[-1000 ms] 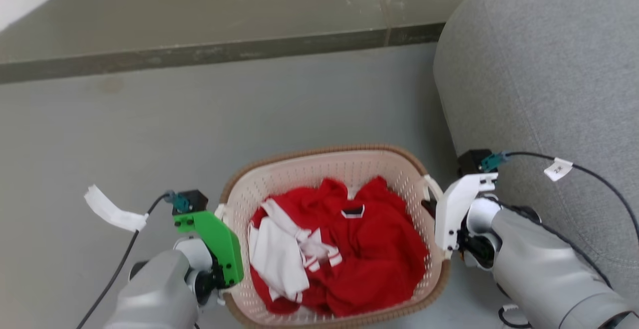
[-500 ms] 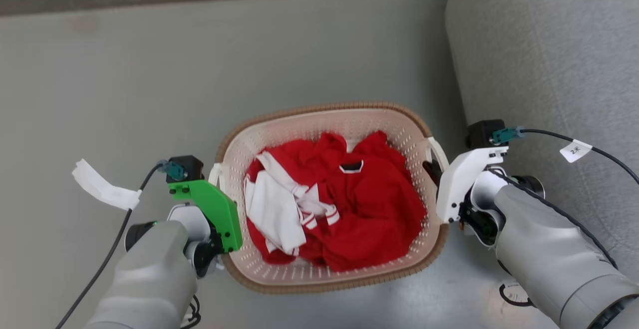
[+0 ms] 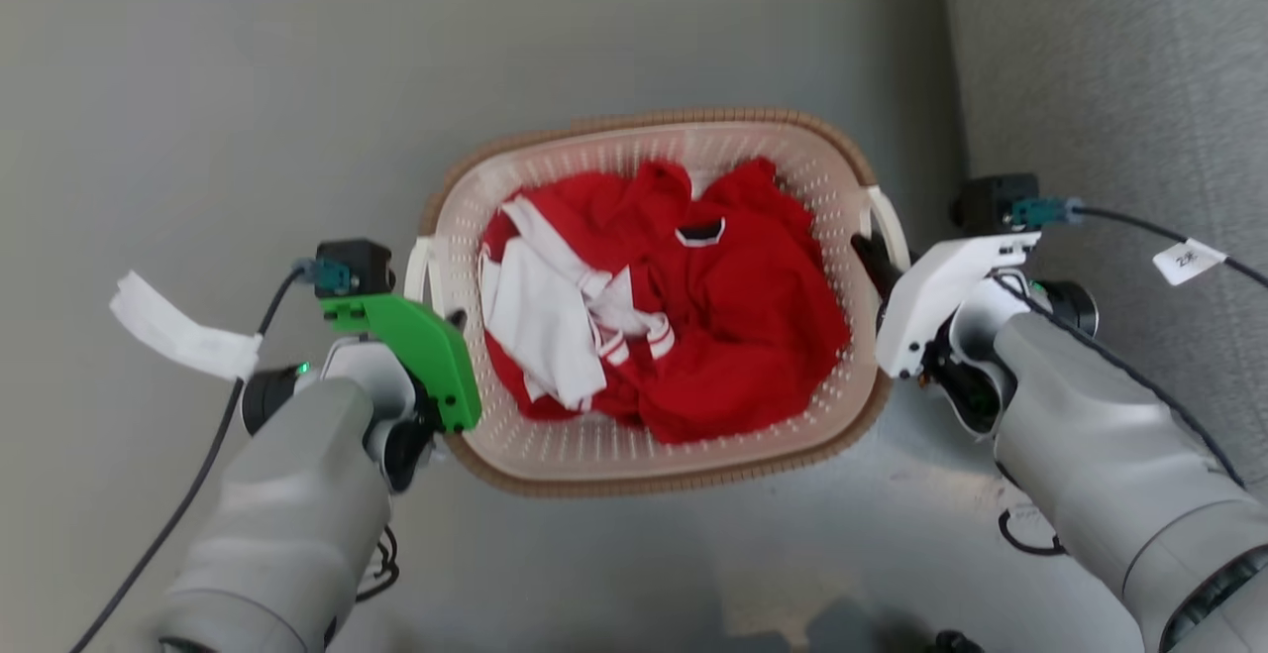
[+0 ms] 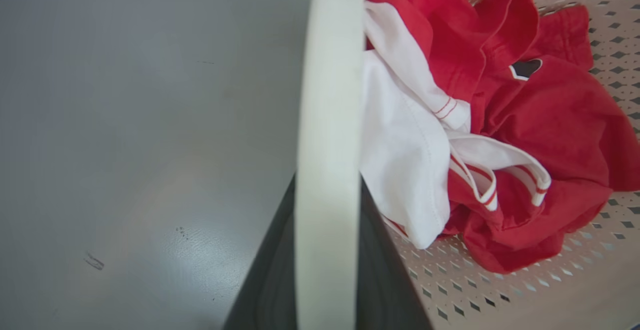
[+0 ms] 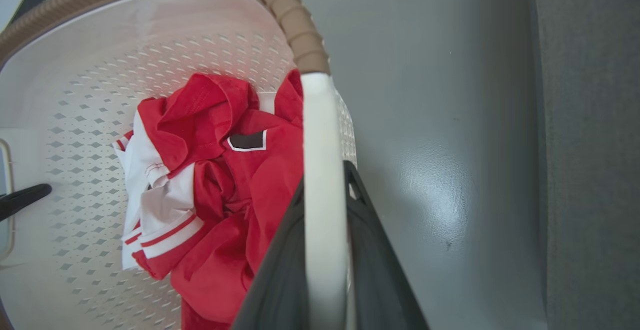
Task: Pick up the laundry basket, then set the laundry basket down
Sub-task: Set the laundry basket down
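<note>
Since a second ago your head camera has tipped downward: the ledge has left the top of the frame and the basket (image 3: 684,128) now sits mid-frame. Both grippers keep the same stations on its handles.

Nearest you, the left forearm (image 3: 287,514) and right forearm (image 3: 1109,475) reach in from the lower corners. The left gripper (image 4: 327,205) is closed to the width of the left handle (image 4: 330,94), one dark finger on each side of the white band and touching it. The right gripper (image 5: 325,180) grips the right handle (image 5: 320,129) the same way. You can also see a left fingertip (image 5: 25,199) poking through the far handle in the right wrist view.

The basket hangs level between the two grippers. Red and white clothes (image 3: 733,336) lie heaped in it, below the brown rim. You cannot tell whether its base touches the floor (image 3: 248,88).

Beyond the right gripper, a grey sofa (image 3: 1109,68) stands beside the basket, apart from it.
</note>
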Available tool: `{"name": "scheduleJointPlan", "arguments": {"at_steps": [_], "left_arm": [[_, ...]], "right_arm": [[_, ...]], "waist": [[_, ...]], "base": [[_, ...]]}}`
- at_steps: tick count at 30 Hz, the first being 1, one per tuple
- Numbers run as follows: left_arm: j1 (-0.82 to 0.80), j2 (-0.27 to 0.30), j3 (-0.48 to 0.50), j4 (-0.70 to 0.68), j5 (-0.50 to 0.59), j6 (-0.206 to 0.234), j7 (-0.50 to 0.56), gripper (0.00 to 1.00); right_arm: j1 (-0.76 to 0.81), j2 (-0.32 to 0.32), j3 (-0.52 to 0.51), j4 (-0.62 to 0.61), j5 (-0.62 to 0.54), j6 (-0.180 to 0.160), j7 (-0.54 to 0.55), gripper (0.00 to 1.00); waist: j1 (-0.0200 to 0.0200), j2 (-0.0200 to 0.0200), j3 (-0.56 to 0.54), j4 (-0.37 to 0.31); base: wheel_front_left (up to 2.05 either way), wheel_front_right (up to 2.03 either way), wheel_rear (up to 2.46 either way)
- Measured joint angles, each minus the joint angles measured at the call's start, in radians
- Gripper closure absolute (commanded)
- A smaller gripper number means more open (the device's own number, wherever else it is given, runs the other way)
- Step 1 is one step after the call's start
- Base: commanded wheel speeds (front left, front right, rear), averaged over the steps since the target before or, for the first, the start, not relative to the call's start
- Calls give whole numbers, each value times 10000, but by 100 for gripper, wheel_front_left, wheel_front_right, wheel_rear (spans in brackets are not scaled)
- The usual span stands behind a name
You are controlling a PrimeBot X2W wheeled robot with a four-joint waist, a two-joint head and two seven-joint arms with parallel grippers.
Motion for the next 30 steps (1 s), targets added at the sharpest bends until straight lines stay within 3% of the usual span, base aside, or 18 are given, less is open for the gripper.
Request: {"name": "scheduleJointPlan", "arguments": {"at_steps": [30], "left_arm": [[-1547, 12, -98, 102, 167, 151, -1097, 100]], "right_arm": [[-1344, -132, 90, -35, 0, 0, -1181, 100]], "waist": [[0, 0, 3069, 104]], "base": [[0, 0, 0]]}}
